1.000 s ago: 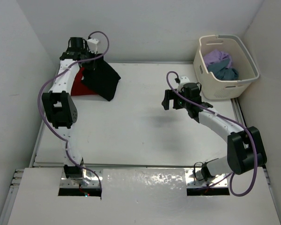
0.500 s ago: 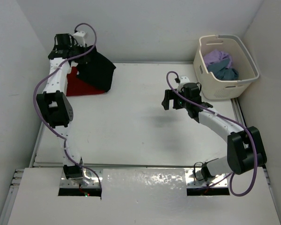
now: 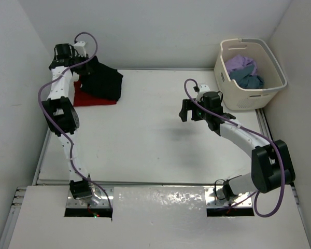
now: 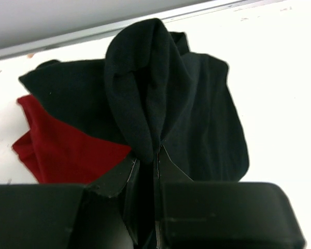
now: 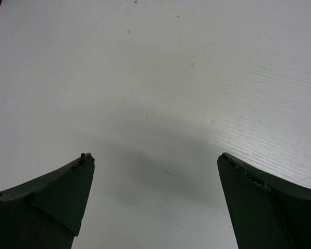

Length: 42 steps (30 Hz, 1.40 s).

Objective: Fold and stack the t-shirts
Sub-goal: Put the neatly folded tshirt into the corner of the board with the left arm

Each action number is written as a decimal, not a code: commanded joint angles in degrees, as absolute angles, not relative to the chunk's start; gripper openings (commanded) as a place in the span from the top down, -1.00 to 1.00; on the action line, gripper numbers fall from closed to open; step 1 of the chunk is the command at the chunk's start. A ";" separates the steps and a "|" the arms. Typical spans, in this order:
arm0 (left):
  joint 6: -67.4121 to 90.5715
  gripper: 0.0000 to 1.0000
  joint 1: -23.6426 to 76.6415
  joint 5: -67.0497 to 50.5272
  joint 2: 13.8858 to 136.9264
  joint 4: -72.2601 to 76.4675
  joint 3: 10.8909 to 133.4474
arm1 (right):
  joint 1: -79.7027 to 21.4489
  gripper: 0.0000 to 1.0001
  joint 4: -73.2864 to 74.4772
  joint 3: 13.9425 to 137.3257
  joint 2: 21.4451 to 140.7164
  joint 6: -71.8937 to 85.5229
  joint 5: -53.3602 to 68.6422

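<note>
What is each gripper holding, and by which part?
The left gripper pinches a bunched fold of the black shirt; which edge is unclear. The right gripper is open, holding nothing.

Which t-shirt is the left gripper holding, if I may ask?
The black t-shirt: the left gripper pinches it over the red t-shirt; lavender and teal t-shirts lie in the basket.

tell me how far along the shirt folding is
Done: the red t-shirt lies flat, apparently folded, at the far left corner of the table. In hand: the left gripper is shut on the black t-shirt, which drapes partly over the red one. Left: the lavender t-shirt and teal t-shirt lie in the basket; the right gripper hangs open and empty.
</note>
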State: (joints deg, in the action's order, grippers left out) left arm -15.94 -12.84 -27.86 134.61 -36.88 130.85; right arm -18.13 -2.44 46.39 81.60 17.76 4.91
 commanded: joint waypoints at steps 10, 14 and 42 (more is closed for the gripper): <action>-14.77 1.00 -17.49 -25.23 135.00 -37.79 134.29 | -17.84 -0.98 -3.69 47.46 83.14 19.33 4.92; -12.23 1.00 -18.54 -25.14 137.19 -36.83 135.61 | -17.93 -0.98 -3.69 47.29 83.50 19.60 4.92; 7.55 -0.99 -13.38 -9.54 121.50 -31.20 128.95 | -17.84 -0.98 9.65 58.77 82.18 15.39 -7.17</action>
